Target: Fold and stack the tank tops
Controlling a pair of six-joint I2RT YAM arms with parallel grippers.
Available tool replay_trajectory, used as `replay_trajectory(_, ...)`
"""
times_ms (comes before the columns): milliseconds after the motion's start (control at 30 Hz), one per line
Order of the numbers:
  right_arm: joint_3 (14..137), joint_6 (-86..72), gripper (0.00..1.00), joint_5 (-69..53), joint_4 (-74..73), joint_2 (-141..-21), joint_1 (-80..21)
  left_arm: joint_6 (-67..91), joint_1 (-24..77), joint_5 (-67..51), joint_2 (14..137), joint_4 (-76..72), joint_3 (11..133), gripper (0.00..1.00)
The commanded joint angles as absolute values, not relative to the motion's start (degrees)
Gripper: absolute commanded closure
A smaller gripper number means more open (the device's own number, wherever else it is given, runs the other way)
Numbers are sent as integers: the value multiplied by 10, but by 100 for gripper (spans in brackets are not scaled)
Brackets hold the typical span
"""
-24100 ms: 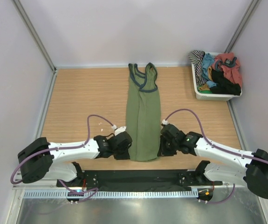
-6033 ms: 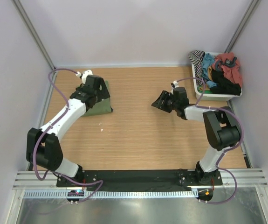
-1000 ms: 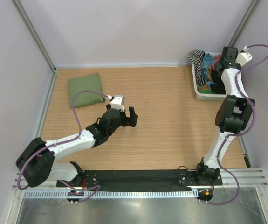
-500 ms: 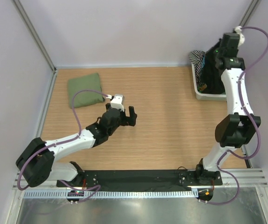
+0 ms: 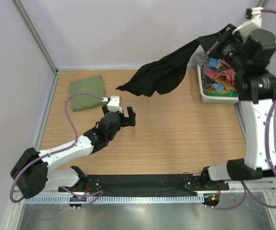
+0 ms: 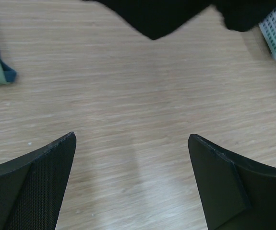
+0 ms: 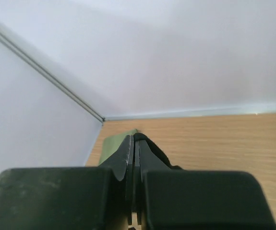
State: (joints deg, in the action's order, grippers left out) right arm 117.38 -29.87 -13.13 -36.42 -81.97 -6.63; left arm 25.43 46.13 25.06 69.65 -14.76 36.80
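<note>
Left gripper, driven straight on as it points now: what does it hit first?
Probably the bare wooden tabletop; the open left gripper tilts down at it. The hanging black cloth tank top lies beyond, depth unclear.

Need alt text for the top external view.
The right pincer holds the black tank top in the air, draped over the far side of the wooden table beside a white bin of mixed clothes. The folded olive green tank top lies at the far left corner, and the left pincer hovers open over the table's middle.
</note>
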Motion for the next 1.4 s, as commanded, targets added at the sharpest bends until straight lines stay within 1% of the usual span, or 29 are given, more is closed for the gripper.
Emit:
replay_trajectory(0, 1106, -291, 99, -128, -340, -777, -64, 255, 464, 339, 661, -171, 352, 0)
replay_trajectory(33, 1078, -292, 99, -131, -341, -767, -64, 258, 464, 351, 645, -161, 352, 0)
replay_trajectory(67, 1042, -294, 95, -161, -336, -760, -64, 263, 463, 362, 636, -155, 351, 0)
replay_trajectory(100, 955, -298, 88, -183, -306, -752, -64, 265, 464, 373, 626, -140, 348, 0)
replay_trajectory(133, 912, -299, 65, -195, -292, -738, -65, 267, 463, 401, 607, -136, 345, 0)
replay_trajectory(167, 872, -299, 49, -177, -288, -730, -66, 271, 464, 413, 599, -134, 341, 0)
replay_trajectory(200, 802, -300, 41, -159, -290, -723, -65, 270, 464, 427, 592, -133, 335, 1)
replay_trajectory(233, 772, -296, 37, -139, -291, -716, -65, 270, 464, 442, 587, -127, 334, 0)
replay_trajectory(300, 692, -293, 37, -120, -275, -687, -66, 265, 464, 444, 589, -118, 339, 0)
replay_trajectory(400, 616, -292, 47, -123, -266, -654, -69, 260, 464, 424, 619, -111, 358, 0)
replay_trajectory(433, 600, -289, 53, -120, -271, -649, -71, 258, 464, 410, 631, -112, 362, 0)
replay_trajectory(467, 587, -287, 55, -113, -277, -644, -74, 254, 464, 383, 642, -112, 368, 0)
replay_trajectory(533, 548, -285, 57, -97, -290, -635, -77, 249, 463, 351, 677, -105, 388, 0)
replay_trajectory(600, 512, -282, 54, -91, -296, -625, -80, 245, 464, 299, 706, -96, 408, 0)
replay_trajectory(633, 501, -284, 48, -83, -297, -622, -83, 245, 464, 284, 717, -91, 416, 0)
replay_trajectory(733, 460, -293, 41, -59, -293, -613, -85, 257, 464, 229, 764, -33, 463, 1)
replay_trajectory(767, 452, -298, 41, -48, -295, -613, -85, 258, 463, 214, 773, -21, 473, 0)
replay_trajectory(800, 439, -302, 41, -36, -298, -613, -85, 258, 464, 173, 781, -19, 486, 0)
replay_trajectory(867, 429, -311, 43, -3, -301, -613, -86, 261, 464, 140, 806, -18, 504, 0)
replay_trajectory(967, 406, -325, 44, 44, -301, -599, -84, 266, 464, 49, 848, 18, 583, 2)
replay_trajectory(1067, 395, -333, 44, 67, -296, -578, -85, 293, 464, -31, 902, 61, 629, 4)
replay_trajectory(1167, 389, -335, 44, 76, -295, -559, -85, 316, 468, -83, 954, 65, 652, 6)
replay_trajectory(1367, 391, -337, 45, 72, -295, -547, -85, 326, 490, -91, 1067, 138, 741, 18)
